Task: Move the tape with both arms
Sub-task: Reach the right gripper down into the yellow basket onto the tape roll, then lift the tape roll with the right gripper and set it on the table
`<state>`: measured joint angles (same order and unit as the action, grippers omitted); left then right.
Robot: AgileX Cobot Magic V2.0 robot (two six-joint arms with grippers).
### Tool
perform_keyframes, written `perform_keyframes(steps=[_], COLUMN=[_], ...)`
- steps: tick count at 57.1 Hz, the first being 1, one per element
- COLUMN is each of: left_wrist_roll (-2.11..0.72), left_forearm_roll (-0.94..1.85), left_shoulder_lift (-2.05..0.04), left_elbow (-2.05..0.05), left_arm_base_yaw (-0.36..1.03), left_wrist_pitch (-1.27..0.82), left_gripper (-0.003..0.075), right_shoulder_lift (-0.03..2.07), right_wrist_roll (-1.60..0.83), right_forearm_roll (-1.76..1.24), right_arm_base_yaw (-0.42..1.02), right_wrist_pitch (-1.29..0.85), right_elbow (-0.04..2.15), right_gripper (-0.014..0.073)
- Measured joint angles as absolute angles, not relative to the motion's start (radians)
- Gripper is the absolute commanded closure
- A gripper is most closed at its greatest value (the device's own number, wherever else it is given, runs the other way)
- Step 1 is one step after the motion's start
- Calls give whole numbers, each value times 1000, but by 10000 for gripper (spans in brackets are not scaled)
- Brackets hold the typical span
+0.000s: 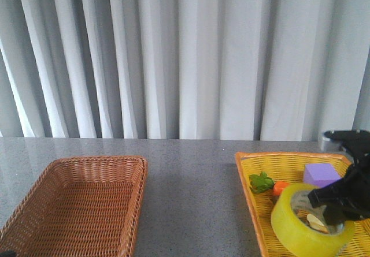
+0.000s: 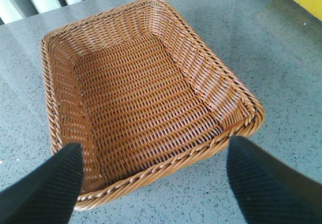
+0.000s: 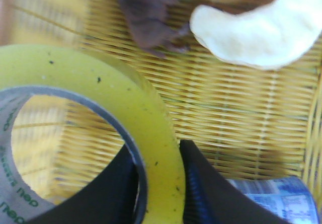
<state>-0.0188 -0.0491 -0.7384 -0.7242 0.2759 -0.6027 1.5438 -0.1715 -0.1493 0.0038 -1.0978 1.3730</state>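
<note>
**Right gripper clamps the tape roll over the yellow basket**

Over at the desk's right front corner, the right gripper has its two dark fingers pinched on the wall of the tape, one finger inside the white core and one outside against the yellow band. The roll is held up over the yellow wicker basket, at its front. In the same basket lie a purple block, an orange piece with a green leafy top, a pale crescent-shaped toy, a dark brown object and a blue-and-white printed item whose kind I cannot tell.

Near the left front corner stands a brown wicker basket. The left gripper hangs above its near rim, fingers spread wide apart and holding nothing.
</note>
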Motion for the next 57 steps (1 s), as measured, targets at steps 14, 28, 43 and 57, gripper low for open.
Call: perform_keyframes(steps=[14,28,43,57], left_wrist_roll=[-19,-19,-19,-19], left_forearm_roll=[-49,-49,-49,-49], left_shoulder_lift=[-738,-738,-738,-738], left_elbow=[-724,-724,-724,-724], left_arm_base_yaw=[276,276,276,276], left_wrist_pitch=[-603,-603,-603,-603], left_gripper=[164,164,164,164], right_shoulder_lift=[1488,1546,1746,1944], right_wrist_roll=[-319,-321,-188,-106], right_forearm_roll=[-389,-346,-129,79], right_arm_base_yaw=[9,187,397,500], right_wrist_pitch=[-1092,-993,-969,-967], right_elbow=[1373,1413,1601,1729], right_gripper=[496,494,490,483])
